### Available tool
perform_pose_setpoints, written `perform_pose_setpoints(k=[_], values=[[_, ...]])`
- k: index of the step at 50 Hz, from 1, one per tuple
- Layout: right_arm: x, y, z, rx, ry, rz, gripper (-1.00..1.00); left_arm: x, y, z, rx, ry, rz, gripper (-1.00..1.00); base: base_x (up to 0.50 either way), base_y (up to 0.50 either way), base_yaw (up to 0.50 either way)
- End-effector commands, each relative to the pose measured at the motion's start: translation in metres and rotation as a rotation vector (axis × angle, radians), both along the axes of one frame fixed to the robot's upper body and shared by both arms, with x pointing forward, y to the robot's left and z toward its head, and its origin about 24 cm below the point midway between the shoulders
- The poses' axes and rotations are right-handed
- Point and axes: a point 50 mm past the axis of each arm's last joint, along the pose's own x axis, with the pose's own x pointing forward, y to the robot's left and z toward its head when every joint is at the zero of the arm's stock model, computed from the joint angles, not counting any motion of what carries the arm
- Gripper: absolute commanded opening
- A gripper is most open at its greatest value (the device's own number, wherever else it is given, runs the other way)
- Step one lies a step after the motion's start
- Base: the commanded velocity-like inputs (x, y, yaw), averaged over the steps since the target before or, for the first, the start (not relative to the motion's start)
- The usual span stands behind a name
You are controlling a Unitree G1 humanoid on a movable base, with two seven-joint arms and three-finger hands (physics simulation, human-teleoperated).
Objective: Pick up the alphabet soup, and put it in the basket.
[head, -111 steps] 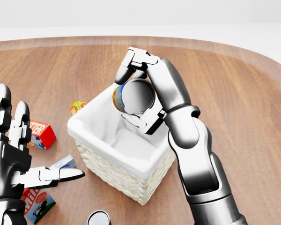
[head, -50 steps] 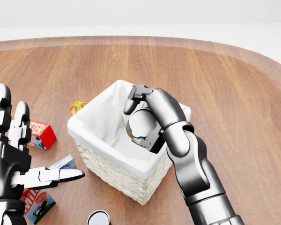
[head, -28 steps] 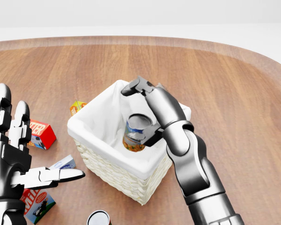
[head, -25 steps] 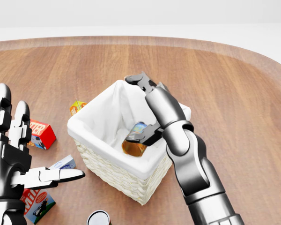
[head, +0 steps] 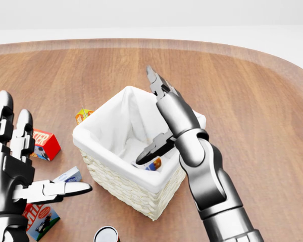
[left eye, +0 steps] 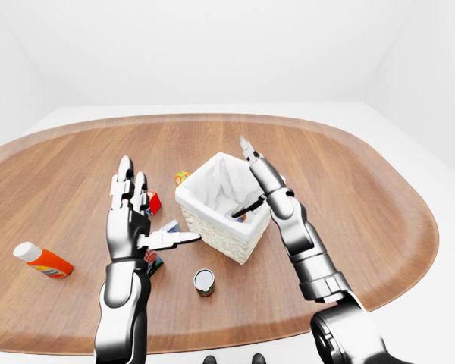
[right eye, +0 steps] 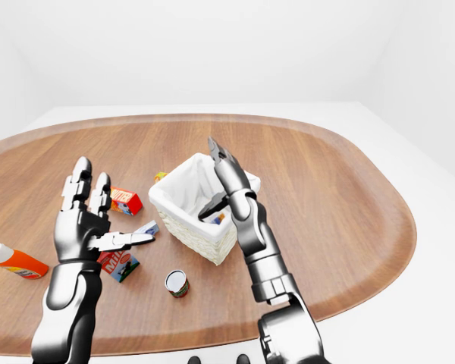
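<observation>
1. Right hand over the basket, fingers spread, gripping nothing.
2. Alphabet soup lies inside the basket, under the thumb.
3. Left hand left of the basket, fingers splayed, empty.

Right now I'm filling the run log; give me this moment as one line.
phase: release | alphabet soup: inside basket | right hand: open over basket | left hand: open, empty

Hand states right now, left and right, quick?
Left hand: open, fingers spread, holding nothing, above the small boxes.
Right hand: open, fingers spread over the white-lined wicker basket; the alphabet soup can lies inside, released.
</observation>
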Motion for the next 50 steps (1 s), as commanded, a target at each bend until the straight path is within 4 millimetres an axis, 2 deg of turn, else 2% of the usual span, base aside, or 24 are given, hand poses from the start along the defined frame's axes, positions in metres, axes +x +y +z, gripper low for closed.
perform_pose_setpoints(k=[1, 11, 25, 33, 36, 37, 38, 50], values=[[0.0, -0.001, 0.006, 0.01, -0.019, 0.004, 1.0, 0.001, 0.0, -0.002, 0.0, 0.009, -0.002, 1.0, 0.0, 0.0, 0.0], [-0.003, -0.005, 0.039, 0.08, -0.134, 0.018, 1.0, 0.001, 0.0, -0.002, 0.0, 0.01, -0.002, 1.0, 0.0, 0.0, 0.0], [-0.011, -0.005, 0.065, 0.156, -0.227, 0.051, 1.0, 0.001, 0.0, -0.002, 0.0, 0.01, -0.002, 1.0, 0.0, 0.0, 0.0], [-0.024, -0.005, 0.098, 0.218, -0.354, 0.099, 1.0, 0.0, 0.0, 0.0, 0.0, 0.001, -0.002, 1.0, 0.0, 0.0, 0.0], [-0.025, -0.005, 0.098, 0.218, -0.356, 0.1, 1.0, 0.0, 0.0, 0.0, 0.0, 0.001, -0.002, 1.0, 0.0, 0.0, 0.0], [-0.036, -0.004, 0.117, 0.248, -0.437, 0.132, 1.0, 0.0, 0.0, -0.001, 0.0, 0.002, -0.002, 1.0, 0.0, 0.0, 0.0], [-0.042, -0.003, 0.125, 0.251, -0.478, 0.146, 1.0, 0.0, 0.0, 0.0, 0.0, 0.0, -0.002, 1.0, 0.0, 0.0, 0.0], [-0.066, -0.007, 0.161, 0.254, -0.655, 0.175, 1.0, 0.0, 0.0, -0.002, 0.001, 0.008, -0.002, 1.0, 0.0, 0.0, 0.0]])
